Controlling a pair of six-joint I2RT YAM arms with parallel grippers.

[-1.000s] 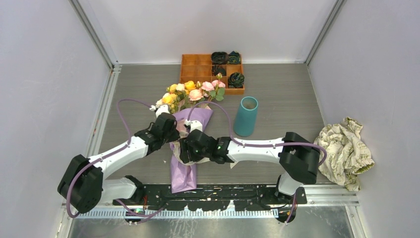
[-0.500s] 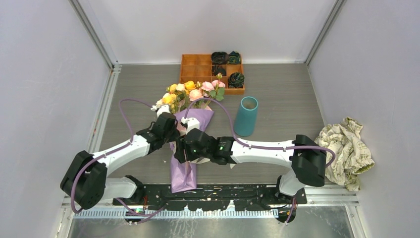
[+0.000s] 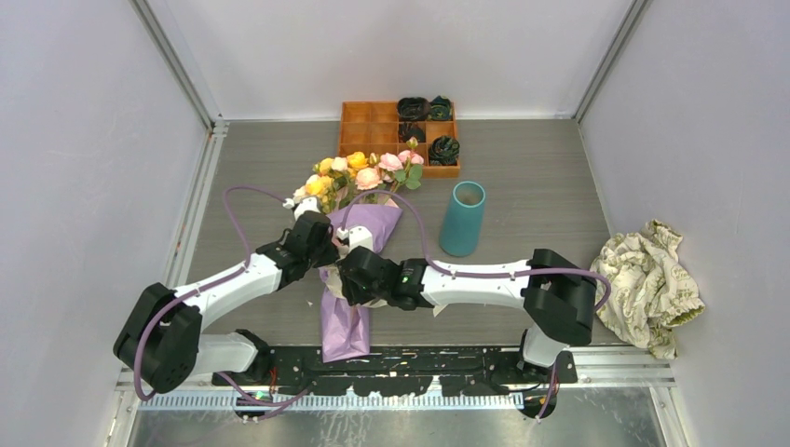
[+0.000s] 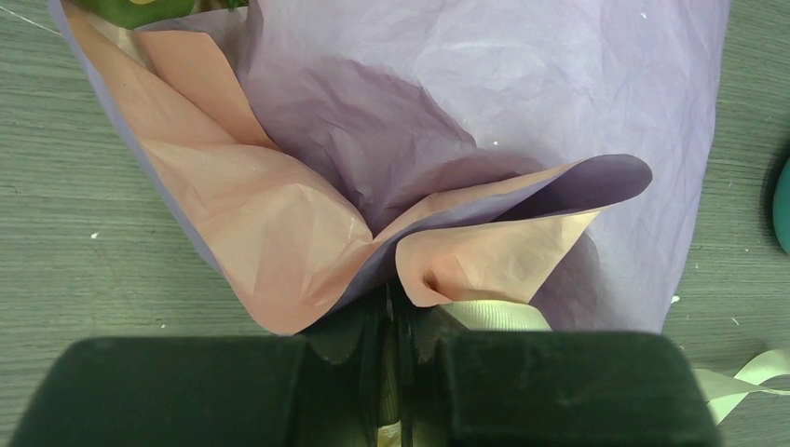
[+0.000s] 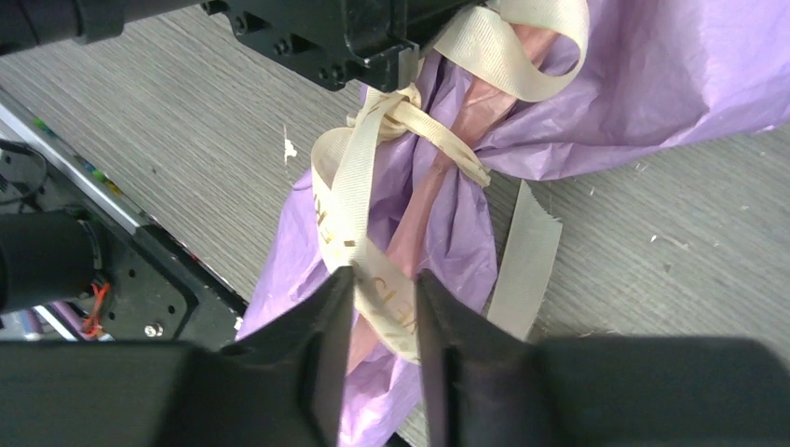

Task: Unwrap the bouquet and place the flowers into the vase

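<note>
Cream ribbon [image 5: 359, 200] with illegible gold lettering — between right gripper's closing fingers; left gripper [image 4: 399, 372] clamped at bouquet [image 3: 357, 244] knot.

The only lettering in view is on the cream ribbon [image 5: 368, 233] tied round the bouquet [image 5: 578, 84]. In the right wrist view, gold printed characters run along the strip where it passes between that hand's fingers [image 5: 326, 345], but they lie sideways, partly covered, and too blurred to make out as words. No other writing, label, brand, number or sign can be read in any of the views.
</note>
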